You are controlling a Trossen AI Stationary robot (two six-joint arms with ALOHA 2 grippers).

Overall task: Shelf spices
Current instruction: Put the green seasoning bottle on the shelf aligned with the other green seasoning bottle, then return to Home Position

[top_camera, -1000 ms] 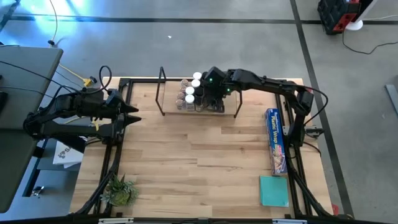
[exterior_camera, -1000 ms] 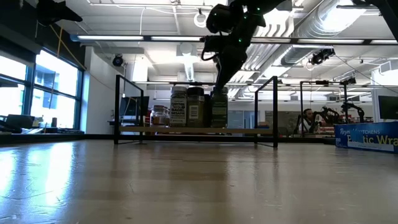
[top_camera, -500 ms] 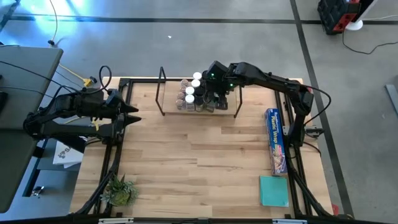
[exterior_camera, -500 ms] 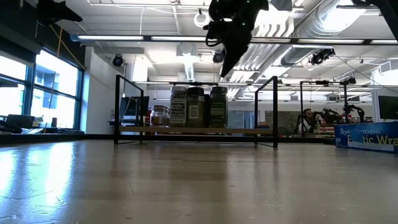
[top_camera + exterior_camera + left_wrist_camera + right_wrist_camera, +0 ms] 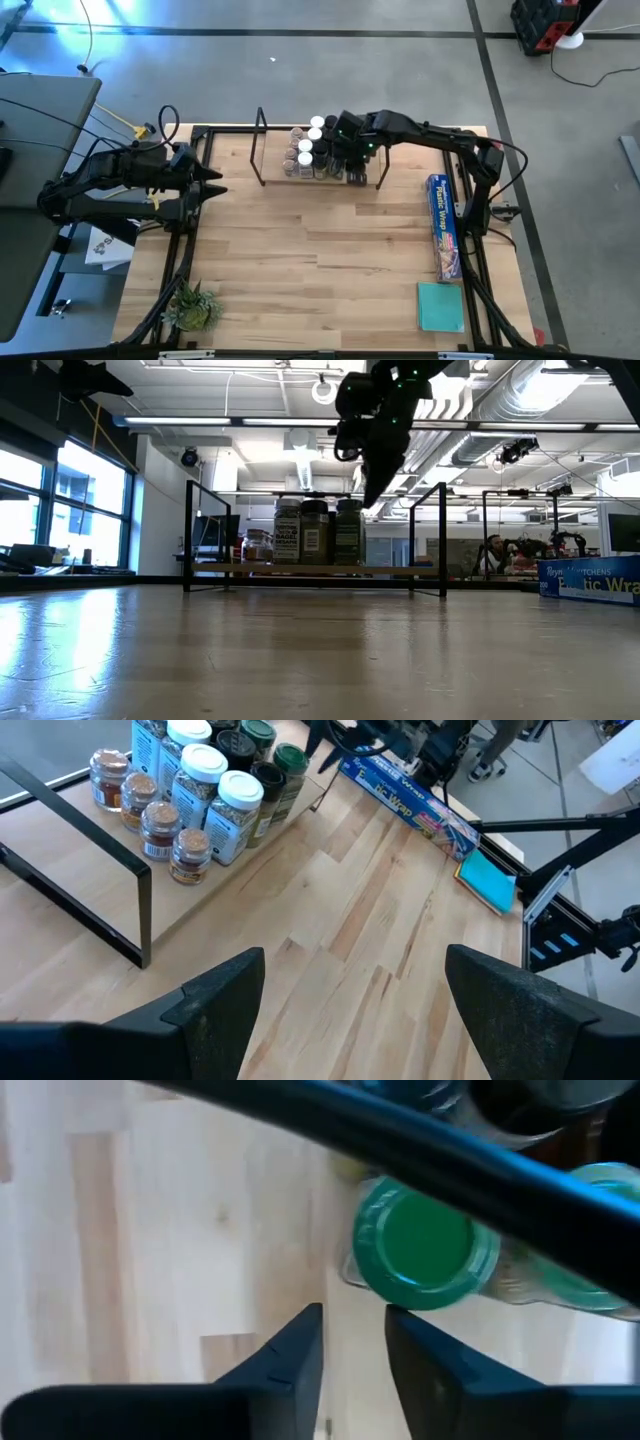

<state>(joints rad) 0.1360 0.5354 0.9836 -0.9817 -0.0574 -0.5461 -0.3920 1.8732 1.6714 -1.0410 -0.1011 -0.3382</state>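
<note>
Several spice jars [image 5: 308, 150] stand in a cluster on the wooden board of the black wire shelf [image 5: 262, 150] at the table's far side; they also show in the left wrist view [image 5: 200, 790] and the low view [image 5: 315, 532]. My right gripper [image 5: 372, 495] hangs above the cluster's right end, fingers pointing steeply down, a narrow gap between them and nothing in it. A green-topped jar [image 5: 415, 1245] stands just beyond its fingertips, under the shelf's wire rail [image 5: 400, 1140]. My left gripper [image 5: 215, 185] waits open at the table's left edge.
A long blue plastic-wrap box [image 5: 443, 225] lies along the right edge, with a flat teal square [image 5: 440, 305] nearer the front. A small green plant [image 5: 192, 305] sits at the front left. Bare wood [image 5: 320, 260] fills the table's middle.
My right gripper, whose fingers reached down at the green-topped jar on the shelf's right end, has tipped, then moved a little toward the table's right. The jar stays upright on the board.
</note>
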